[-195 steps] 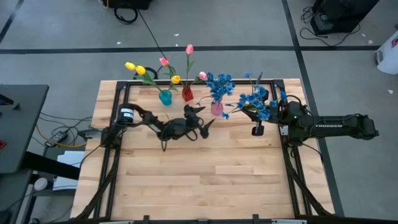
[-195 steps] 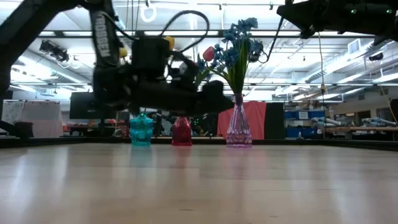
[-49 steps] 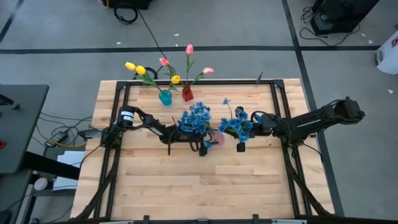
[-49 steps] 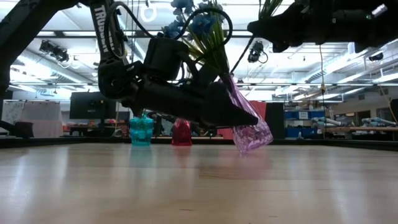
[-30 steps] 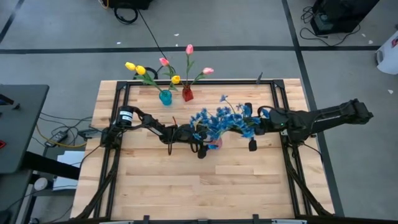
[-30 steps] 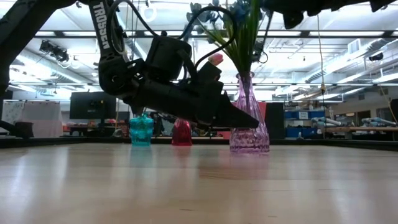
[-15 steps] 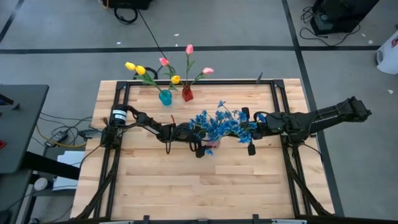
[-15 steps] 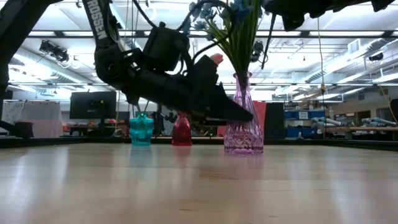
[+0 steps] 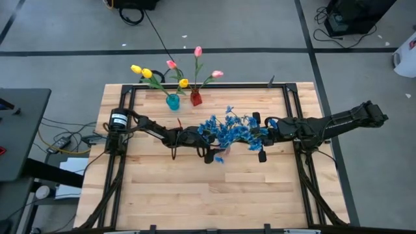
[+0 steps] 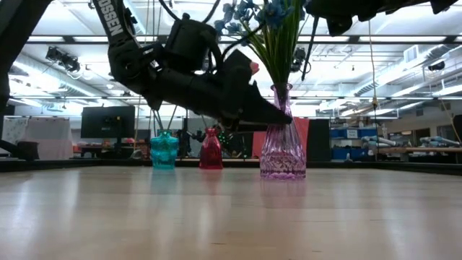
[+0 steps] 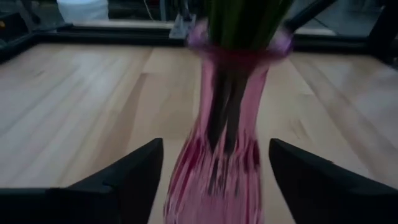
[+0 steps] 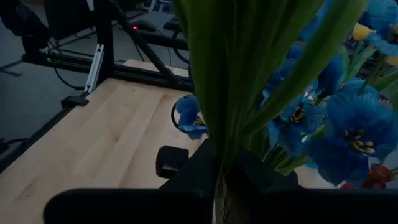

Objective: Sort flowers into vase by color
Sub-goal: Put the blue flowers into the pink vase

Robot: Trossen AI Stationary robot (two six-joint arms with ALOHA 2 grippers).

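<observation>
A pink glass vase (image 10: 282,141) stands upright on its base near the table's middle, with blue flowers (image 9: 227,130) above it and green stems (image 11: 239,25) in its mouth. My left gripper (image 10: 285,118) is open at the vase's neck; its fingers (image 11: 134,177) stand on either side of the vase (image 11: 217,162), and a gap shows on each side. My right gripper (image 9: 261,133), coming from the table's right, is shut on blue flowers' stems above the vase. My right gripper pinches a bunch of green stems (image 12: 219,165) of the blue flowers between its two fingers, which come about level from the table's right and lie across the stems. The blossoms (image 12: 348,124) spread beyond the fingers. Whether the held stems reach into the vase, I cannot tell.
At the table's far edge stand a teal vase (image 9: 172,102) with yellow tulips (image 9: 142,71) and a red vase (image 9: 195,99) with pink tulips (image 9: 197,51). A black frame (image 9: 130,91) runs round the table. The near half of the wooden tabletop (image 9: 208,195) is bare.
My left gripper has moved across to the pink vase's neck. The vase stands upright on the table and has moved from beside the other vases to near the table's middle. My right gripper has kept the blue flowers above the vase.
</observation>
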